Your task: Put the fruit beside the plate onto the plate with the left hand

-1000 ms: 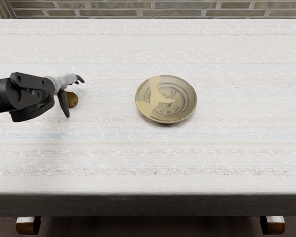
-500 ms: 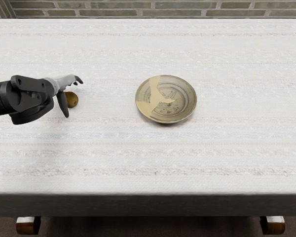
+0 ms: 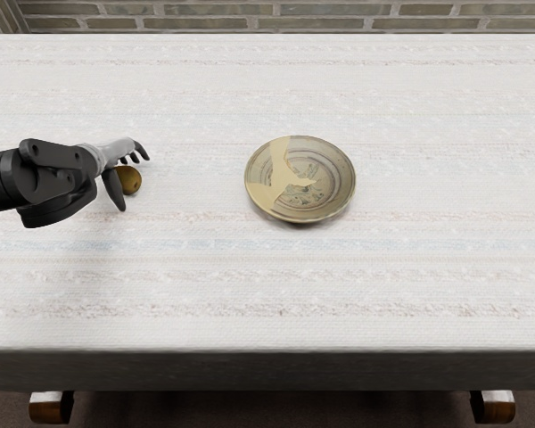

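A small brownish-yellow fruit [image 3: 130, 180] lies on the table well left of the plate [image 3: 300, 178], a round olive and cream dish with a painted pattern. My left hand [image 3: 125, 171] hovers right at the fruit, its fingers spread above it and the thumb pointing down on its near side. The fingers are open and do not close on the fruit. Part of the fruit is hidden behind the hand. The dark left forearm [image 3: 27, 178] comes in from the left edge. No right arm shows.
The table [image 3: 276, 285] has a pale woven cloth, with its front edge near the bottom. A brick wall [image 3: 267, 13] runs along the far side.
The left hand has lowered slightly and drawn a little to the left over the fruit. The fingers have dipped closer to it. Fruit and plate have not moved.
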You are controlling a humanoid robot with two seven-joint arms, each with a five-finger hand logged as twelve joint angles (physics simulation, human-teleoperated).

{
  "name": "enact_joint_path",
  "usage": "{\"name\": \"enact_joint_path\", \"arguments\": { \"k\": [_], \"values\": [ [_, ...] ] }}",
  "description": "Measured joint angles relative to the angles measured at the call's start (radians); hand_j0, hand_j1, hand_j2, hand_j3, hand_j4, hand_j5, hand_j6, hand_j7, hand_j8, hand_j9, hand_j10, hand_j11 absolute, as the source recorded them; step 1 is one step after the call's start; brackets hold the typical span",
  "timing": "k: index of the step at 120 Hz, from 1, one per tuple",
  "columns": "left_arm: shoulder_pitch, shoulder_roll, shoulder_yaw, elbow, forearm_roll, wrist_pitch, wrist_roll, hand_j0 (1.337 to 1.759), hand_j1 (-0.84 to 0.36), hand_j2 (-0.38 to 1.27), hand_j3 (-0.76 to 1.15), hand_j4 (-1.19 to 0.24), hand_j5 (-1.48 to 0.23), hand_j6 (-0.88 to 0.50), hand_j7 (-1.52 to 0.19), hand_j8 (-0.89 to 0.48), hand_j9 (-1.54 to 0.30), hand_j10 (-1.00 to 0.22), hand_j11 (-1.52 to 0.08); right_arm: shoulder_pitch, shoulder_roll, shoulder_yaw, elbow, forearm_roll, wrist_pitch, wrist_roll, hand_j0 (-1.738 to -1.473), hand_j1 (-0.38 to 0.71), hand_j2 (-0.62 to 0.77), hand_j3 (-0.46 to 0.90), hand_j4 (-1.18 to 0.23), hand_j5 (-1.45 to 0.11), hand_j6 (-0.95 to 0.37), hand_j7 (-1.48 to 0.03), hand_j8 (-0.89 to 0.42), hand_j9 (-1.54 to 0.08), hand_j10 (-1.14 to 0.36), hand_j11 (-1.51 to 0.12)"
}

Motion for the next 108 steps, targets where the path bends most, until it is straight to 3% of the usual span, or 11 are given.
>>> {"name": "enact_joint_path", "arguments": {
  "k": [45, 65, 71, 80, 92, 105, 108],
  "values": [
    [0.002, 0.000, 0.001, 0.000, -0.017, 0.000, 0.001, 1.658, -0.10, 0.08, 0.00, -0.38, -0.49, -0.38, -0.49, -0.38, -0.49, -0.34, -0.49, 0.000, 0.000, 0.000, 0.000, 0.000, 0.000, 0.000, -1.658, -0.34, 0.00, 0.00, -0.01, -0.01, -0.01, -0.01, -0.01, -0.01, -0.01, -0.01],
    [0.000, 0.000, 0.001, 0.000, -0.034, -0.002, 0.000, 1.658, -0.20, 0.09, 0.00, -0.46, -0.59, -0.46, -0.59, -0.46, -0.59, -0.38, -0.60, 0.000, 0.000, 0.000, 0.000, 0.000, 0.000, 0.000, -1.658, -0.34, 0.00, 0.00, -0.01, -0.01, -0.01, -0.01, -0.01, -0.01, -0.01, -0.01],
    [-0.003, 0.000, 0.002, 0.000, -0.042, -0.019, 0.001, 1.657, -0.24, 0.11, 0.00, -0.53, -0.66, -0.52, -0.66, -0.44, -0.67, -0.33, -0.68, 0.000, 0.000, 0.000, 0.000, 0.000, 0.000, 0.000, -1.658, -0.34, 0.00, 0.00, -0.01, -0.01, -0.01, -0.01, -0.01, -0.01, -0.01, -0.01],
    [-0.005, 0.001, 0.001, 0.001, -0.045, -0.052, 0.003, 1.653, -0.29, 0.10, 0.00, -0.65, -0.72, -0.44, -0.75, -0.34, -0.78, -0.23, -0.81, 0.000, 0.000, 0.000, 0.000, 0.000, 0.000, 0.000, -1.658, -0.34, 0.00, 0.00, -0.01, -0.01, -0.01, -0.01, -0.01, -0.01, -0.01, -0.01],
    [-0.005, 0.002, 0.001, 0.001, -0.047, -0.074, 0.004, 1.657, -0.30, -0.02, 0.08, -0.61, -0.82, -0.32, -0.88, -0.22, -0.91, -0.13, -0.93, 0.000, 0.000, 0.000, 0.000, 0.000, 0.000, 0.000, -1.658, -0.34, 0.00, 0.00, -0.01, -0.01, -0.01, -0.01, -0.01, -0.01, -0.01, -0.01],
    [-0.005, 0.004, 0.001, 0.001, -0.056, -0.084, 0.000, 1.667, -0.37, 0.04, 0.17, -0.61, -0.88, -0.23, -0.99, -0.15, -0.99, -0.05, -0.99, 0.000, 0.000, 0.000, 0.000, 0.000, 0.000, 0.000, -1.658, -0.34, 0.00, 0.00, -0.01, -0.01, -0.01, -0.01, -0.01, -0.01, -0.01, -0.01],
    [-0.006, 0.005, 0.001, 0.001, -0.057, -0.087, -0.001, 1.659, -0.38, 0.07, 0.14, -0.55, -0.90, -0.25, -0.96, -0.17, -0.97, -0.04, -1.00, 0.000, 0.000, 0.000, 0.000, 0.000, 0.000, 0.000, -1.658, -0.34, 0.00, 0.00, -0.01, -0.01, -0.01, -0.01, -0.01, -0.01, -0.01, -0.01]
  ]
}}
